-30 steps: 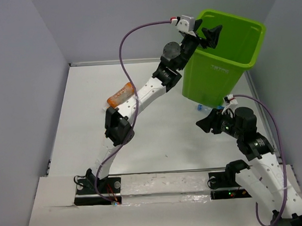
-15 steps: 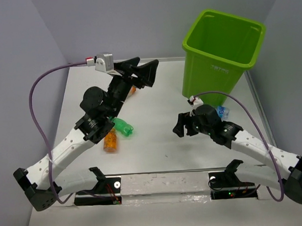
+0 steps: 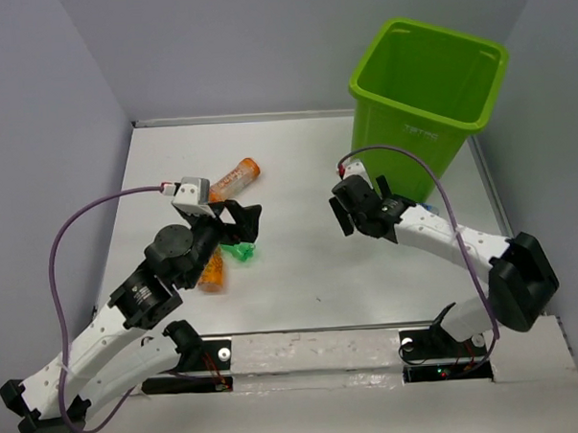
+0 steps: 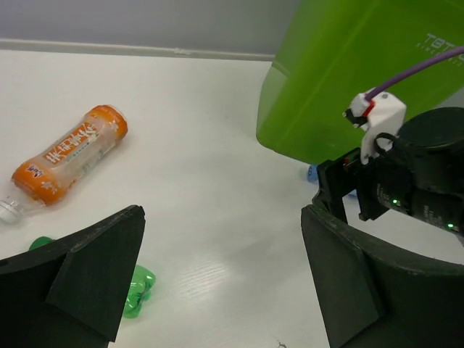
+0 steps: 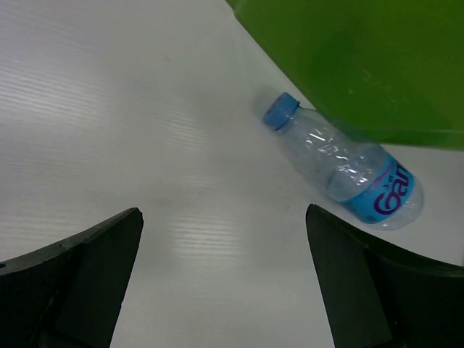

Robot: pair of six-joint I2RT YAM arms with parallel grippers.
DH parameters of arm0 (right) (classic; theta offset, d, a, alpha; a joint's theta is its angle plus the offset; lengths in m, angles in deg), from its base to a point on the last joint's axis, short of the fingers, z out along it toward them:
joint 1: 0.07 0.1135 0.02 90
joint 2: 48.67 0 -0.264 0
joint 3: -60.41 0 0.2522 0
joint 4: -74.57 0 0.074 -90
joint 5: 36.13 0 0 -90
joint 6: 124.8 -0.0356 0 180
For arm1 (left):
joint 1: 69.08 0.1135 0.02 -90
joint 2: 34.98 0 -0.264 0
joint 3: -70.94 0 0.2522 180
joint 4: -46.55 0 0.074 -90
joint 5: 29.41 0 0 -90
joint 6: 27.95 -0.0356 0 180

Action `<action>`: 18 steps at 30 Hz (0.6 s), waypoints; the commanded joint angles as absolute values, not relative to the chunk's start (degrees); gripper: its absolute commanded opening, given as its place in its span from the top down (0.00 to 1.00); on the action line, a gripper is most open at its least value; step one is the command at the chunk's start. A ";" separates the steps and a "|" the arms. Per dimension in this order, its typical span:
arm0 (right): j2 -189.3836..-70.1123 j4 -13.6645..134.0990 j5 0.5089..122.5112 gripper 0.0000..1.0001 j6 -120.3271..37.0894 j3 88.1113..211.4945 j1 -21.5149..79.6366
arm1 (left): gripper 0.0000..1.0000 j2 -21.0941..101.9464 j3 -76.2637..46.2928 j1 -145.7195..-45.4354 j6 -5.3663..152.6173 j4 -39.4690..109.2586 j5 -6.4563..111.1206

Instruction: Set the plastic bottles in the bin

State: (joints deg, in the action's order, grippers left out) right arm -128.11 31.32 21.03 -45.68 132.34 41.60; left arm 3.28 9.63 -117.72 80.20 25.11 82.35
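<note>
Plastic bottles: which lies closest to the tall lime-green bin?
The clear crinkled bottle with blue cap and label, lying at the base of the lime-green bin; the two orange bottles and the green bottle lie well away.

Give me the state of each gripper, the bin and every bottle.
Left gripper: open, empty.
Right gripper: open, empty.
Bin: upright, top open.
Far orange bottle: lying on table.
Near orange bottle: lying, partly hidden.
Green bottle: lying under left gripper.
Clear bottle: capped, lying beside bin base.

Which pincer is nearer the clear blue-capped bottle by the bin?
Right. The right pincer hovers open just short of the clear bottle beside the bin; the left pincer is across the table, near the green bottle.
</note>
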 commanded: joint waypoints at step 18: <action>-147.54 32.33 3.24 0.01 -22.07 134.99 32.64 | 0.01 -4.39 14.03 -114.78 75.76 27.43 77.55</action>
